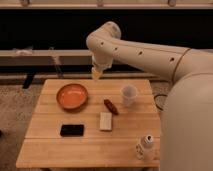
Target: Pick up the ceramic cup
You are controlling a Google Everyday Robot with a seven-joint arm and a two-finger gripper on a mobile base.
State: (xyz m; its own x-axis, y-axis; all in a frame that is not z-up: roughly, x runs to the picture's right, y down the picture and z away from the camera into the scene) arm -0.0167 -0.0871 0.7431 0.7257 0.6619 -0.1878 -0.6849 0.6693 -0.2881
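Note:
The ceramic cup (129,94) is a small plain white handleless cup standing upright on the right part of the wooden table (50,145). My gripper (96,74) hangs from the white arm above the table's far edge, to the left of the cup and well above it. It is apart from the cup and nothing shows in it.
A wide orange bowl (72,96) sits at the left. A small reddish-brown object (110,106) lies beside the cup. A pale rectangular block (105,121) and a black flat device (72,130) lie in the middle. A small white bottle (145,146) stands at the front right.

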